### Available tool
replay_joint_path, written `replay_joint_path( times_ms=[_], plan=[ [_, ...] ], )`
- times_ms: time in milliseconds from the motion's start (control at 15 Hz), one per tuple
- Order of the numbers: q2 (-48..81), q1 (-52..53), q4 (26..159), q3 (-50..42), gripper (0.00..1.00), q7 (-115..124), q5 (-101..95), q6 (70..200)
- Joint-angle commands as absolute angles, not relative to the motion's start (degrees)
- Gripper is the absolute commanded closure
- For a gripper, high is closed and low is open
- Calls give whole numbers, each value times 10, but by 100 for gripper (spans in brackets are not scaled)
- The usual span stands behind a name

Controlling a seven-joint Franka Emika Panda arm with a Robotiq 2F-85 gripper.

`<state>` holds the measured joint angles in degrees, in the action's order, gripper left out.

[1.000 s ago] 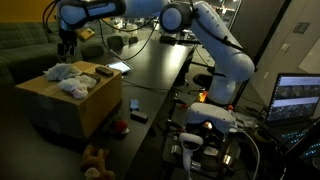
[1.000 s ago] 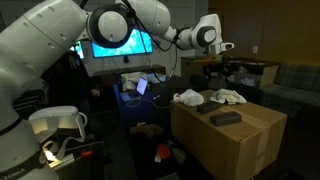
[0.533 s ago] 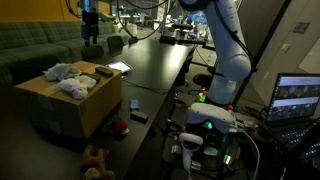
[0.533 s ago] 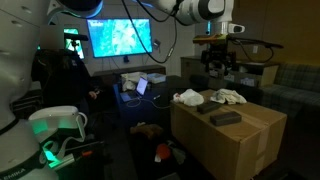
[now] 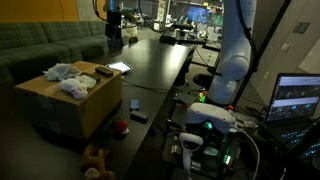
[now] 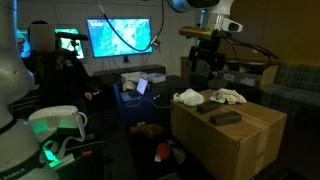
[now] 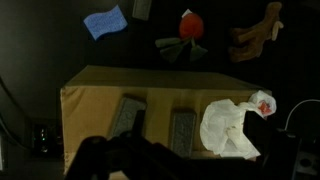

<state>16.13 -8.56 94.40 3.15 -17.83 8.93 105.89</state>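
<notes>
We see the arm (image 5: pixel 236 45) holding its jaws high above a cardboard box (image 7: pixel 96 92), well apart from everything on it. The jaws stand apart with nothing between them. The wrist view looks straight down on the box top. Two dark bars lie there side by side: one bar (image 7: pixel 127 116) near the middle, a second bar (image 7: pixel 181 131) just beside a bunched white cloth (image 7: pixel 232 128) at one short edge. Each bar's long axis runs across the box, from one long edge towards the other. We judge the bar beside the cloth nearest to the gap between the jaws.
</notes>
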Motion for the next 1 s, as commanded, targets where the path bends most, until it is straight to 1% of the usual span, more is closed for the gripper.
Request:
replay_joint_path(
  times_ms=[0,600,667,800,933],
  plan=[
    [65,-86,1086,12,0,-216,122,1126],
    [-85,-69,1382,-23,0,-303,114,1376],
    [-28,-65,1302,-26,0,-277,103,1320],
    [-53,-62,1353,-32,0,-286,102,1354],
    [-65,-60,1368,-34,0,-287,101,1362]
  ],
)
